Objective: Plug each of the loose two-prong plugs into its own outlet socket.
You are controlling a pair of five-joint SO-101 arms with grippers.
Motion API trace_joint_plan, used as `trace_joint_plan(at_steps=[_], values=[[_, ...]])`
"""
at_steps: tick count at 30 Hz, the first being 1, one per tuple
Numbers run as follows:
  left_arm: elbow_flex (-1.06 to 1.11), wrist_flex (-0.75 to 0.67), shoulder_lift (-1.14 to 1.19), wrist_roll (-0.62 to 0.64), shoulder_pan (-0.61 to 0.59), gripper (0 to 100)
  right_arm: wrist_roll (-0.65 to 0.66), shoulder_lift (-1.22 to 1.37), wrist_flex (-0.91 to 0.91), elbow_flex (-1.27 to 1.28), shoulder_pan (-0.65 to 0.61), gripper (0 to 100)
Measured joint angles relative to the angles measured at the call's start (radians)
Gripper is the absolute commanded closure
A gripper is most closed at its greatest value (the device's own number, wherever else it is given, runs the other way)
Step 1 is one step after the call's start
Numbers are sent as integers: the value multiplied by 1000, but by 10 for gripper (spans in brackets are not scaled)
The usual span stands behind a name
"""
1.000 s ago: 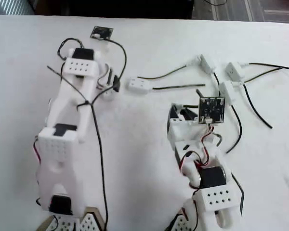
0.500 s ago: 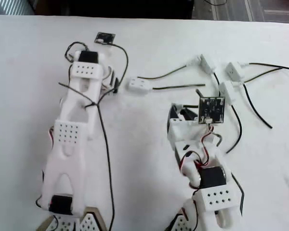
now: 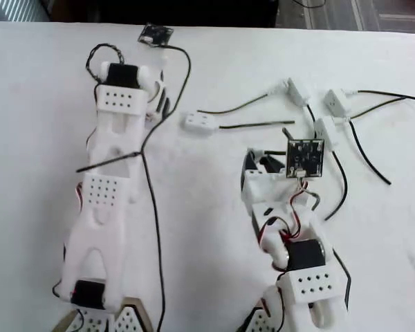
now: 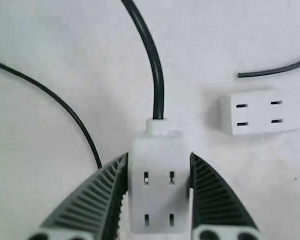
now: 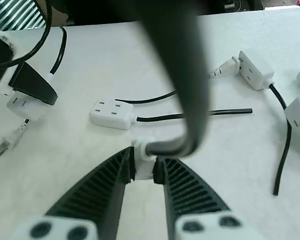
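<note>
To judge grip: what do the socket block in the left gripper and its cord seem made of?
Socket block: apparently hard white moulded plastic, smooth matte faces, crisp slots. Cord: likely black rubber or vinyl sheath, smooth, curving without kinks.

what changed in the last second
The left arm straightened and stretched toward the far edge of the table, taking the left end effector, shut on a socket, slightly farther out. The right end effector, shut on a plug, and the loose sockets stayed put.
</note>
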Motion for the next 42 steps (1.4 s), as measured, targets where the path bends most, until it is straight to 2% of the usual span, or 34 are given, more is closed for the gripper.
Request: trace_joint_plan(at_steps=[7,15,20,25,33,37,42], values=[[192,0,-112,-28,60,977,0,0,0,0,21,981],[669,0,-589,-75,201,977,0,0,0,0,40,981],[1011,-35,-870,-123,213,977,0,0,0,0,100,981],[1427,-210,-1122,-167,213,972,11,0,0,0,155,981],[2151,-654,-1471,-222,299,954,31,0,0,0,192,981],[2315,-793,-1485,-259,353,954,31,0,0,0,192,981],[2331,-908,-1393,-351,385,922,31,0,0,0,192,981]])
